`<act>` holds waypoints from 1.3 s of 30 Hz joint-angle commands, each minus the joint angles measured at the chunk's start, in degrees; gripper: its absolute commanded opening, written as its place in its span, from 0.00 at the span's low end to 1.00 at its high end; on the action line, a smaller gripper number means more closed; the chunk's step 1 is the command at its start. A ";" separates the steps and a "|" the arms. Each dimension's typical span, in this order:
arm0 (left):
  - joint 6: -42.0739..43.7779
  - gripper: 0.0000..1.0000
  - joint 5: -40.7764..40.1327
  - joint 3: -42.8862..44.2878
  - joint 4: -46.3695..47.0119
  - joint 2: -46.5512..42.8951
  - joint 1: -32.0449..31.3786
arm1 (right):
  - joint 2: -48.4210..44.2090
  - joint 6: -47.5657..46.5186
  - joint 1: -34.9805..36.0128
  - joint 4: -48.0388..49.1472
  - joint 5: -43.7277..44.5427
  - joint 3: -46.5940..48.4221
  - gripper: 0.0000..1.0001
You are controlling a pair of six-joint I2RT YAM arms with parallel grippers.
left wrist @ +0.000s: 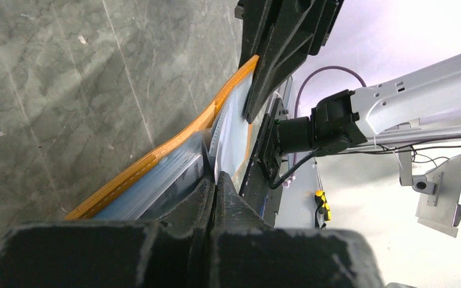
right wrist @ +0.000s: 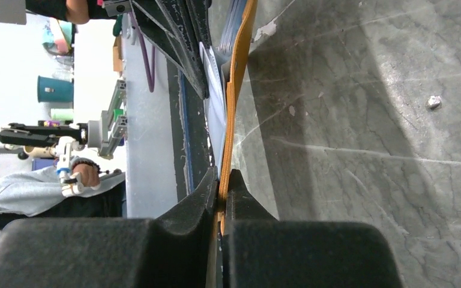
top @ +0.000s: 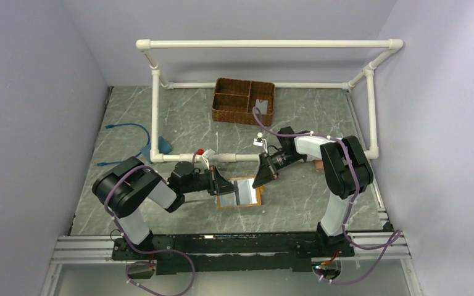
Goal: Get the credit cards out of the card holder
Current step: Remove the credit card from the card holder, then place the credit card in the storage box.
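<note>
Starting at the left gripper (left wrist: 216,187): squeezed fully shut, fingertips pressed together on a pale blue-grey inner layer of the card holder (left wrist: 156,157). Can't tell from the left wrist view if pinching a card too or just the slot lining.

Over to the right gripper (right wrist: 224,187): also clamped down narrow, biting the mustard-orange outer edge of the same holder, straight across from the left one. So basically gripped from both sides and spread open between the two, pale inside facing up in the top view, orange rim showing around it. Hard to say whether resting flat on the grey marbled table (top: 321,123) or lifted a touch.

Location-wise: front middle of the table, just on the near side of the low front bar of the white pipe frame (top: 265,44).

Further out, inside the frame at the far end: a brown wicker basket (top: 227,114) split into compartments, with one pale grey card (top: 261,104) lying in the right-hand one, well apart from the holder. Off to the left near the wall, a loose blue cable (top: 129,127).
</note>
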 commanded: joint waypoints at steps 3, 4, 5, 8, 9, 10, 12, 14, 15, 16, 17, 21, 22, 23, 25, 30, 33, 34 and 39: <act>0.32 0.05 3.40 -0.27 3.97 0.11 1.29 | 0.15 -2.24 0.14 -0.78 -2.12 0.88 0.00; 0.28 0.06 3.81 -0.53 3.83 -0.22 1.61 | 0.15 -2.06 0.13 -0.52 -1.78 0.87 0.00; 0.44 0.06 4.14 -0.84 3.60 -0.52 2.06 | 0.23 -1.96 0.13 -0.46 -1.62 0.80 0.00; 1.03 0.09 5.19 -1.48 1.71 -1.66 3.32 | 0.48 -2.03 0.12 -0.45 -1.42 0.78 0.00; 1.29 0.09 5.56 -1.59 1.01 -1.90 3.55 | 0.50 -2.16 0.06 -0.52 -1.47 0.85 0.00; 1.51 0.09 6.01 -1.65 0.56 -2.04 3.76 | 0.50 -2.23 0.12 -0.54 -1.51 0.87 0.00; 1.71 0.09 6.50 -1.67 0.23 -2.06 4.13 | 0.63 -2.38 0.13 -0.66 -1.54 0.87 0.00; 1.74 0.09 7.04 -1.95 0.45 -1.90 4.69 | 0.76 -2.59 0.09 -0.88 -1.51 0.95 0.00; 1.65 0.09 7.31 -2.13 0.83 -1.77 4.95 | 0.77 -2.62 0.10 -0.89 -1.51 0.96 0.00; 1.52 0.09 7.55 -2.39 1.12 -1.64 5.26 | 0.77 -2.70 0.11 -0.89 -1.51 0.91 0.00; 1.36 0.09 7.77 -2.64 1.47 -1.55 5.66 | 0.81 -2.64 0.06 -0.89 -1.57 0.92 0.00; 1.43 0.08 8.20 -2.91 1.06 -1.90 6.40 | 1.18 -2.70 0.04 -0.89 -1.49 0.96 0.00; 1.52 0.08 8.24 -2.84 0.73 -2.03 6.53 | 1.32 -2.72 0.04 -0.96 -1.50 0.96 0.00; 1.61 0.08 8.29 -2.82 0.37 -2.22 6.60 | 1.44 -2.93 0.02 -1.12 -1.58 1.03 0.00; 1.85 0.08 8.32 -2.82 -0.53 -2.69 6.70 | 1.56 -2.98 0.03 -1.16 -1.67 1.13 0.00; 2.17 0.07 8.77 -2.49 -1.82 -2.88 7.05 | 1.74 -2.97 0.04 -1.23 -1.51 1.13 0.00; 1.96 0.03 8.68 -2.74 -1.86 -2.64 7.60 | 1.73 -2.69 0.04 -0.90 -1.06 1.13 0.00; 1.91 0.02 8.64 -2.93 -1.97 -2.74 7.98 | 1.69 -2.17 0.04 -0.52 -0.64 1.01 0.00; 3.15 0.00 7.24 -3.80 -8.56 -6.98 10.07 | 1.14 2.79 -0.29 3.61 3.13 -0.11 0.00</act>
